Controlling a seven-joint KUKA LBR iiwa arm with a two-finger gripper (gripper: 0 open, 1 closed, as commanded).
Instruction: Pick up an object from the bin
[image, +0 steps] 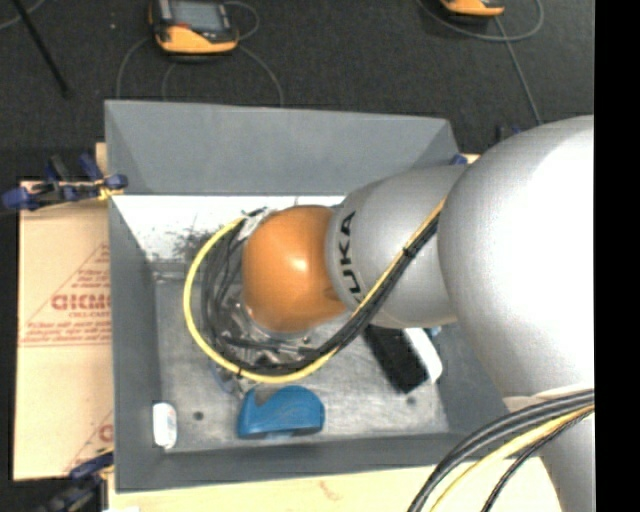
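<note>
Where the grey bin's (130, 330) front wall meets its floor, a small white capsule-like thing (165, 424) lies in the left corner. Just right of it sits a blue rounded object (281, 411), flat on the floor and right up against the wall. Further back and to the right lies a black-and-white oblong thing (407, 361), partly under the silver arm (480, 250).

Behind the blue object, the gripper (260, 350) is low over the middle of the floor. An orange cover (287, 266) on the wrist hides most of it, with a yellow cable (197, 275) looped round. Whether the gripper is spread or pressed together I cannot tell, nor whether anything sits in it. The blue rounded object is the nearest thing, just in front of it.

Risks, as I judge them: closing now could catch nothing, since the nearest object appears offset toward the front. Pressing lower could scrape the floor. The slack cable could snag the blue object on lifting.
</note>
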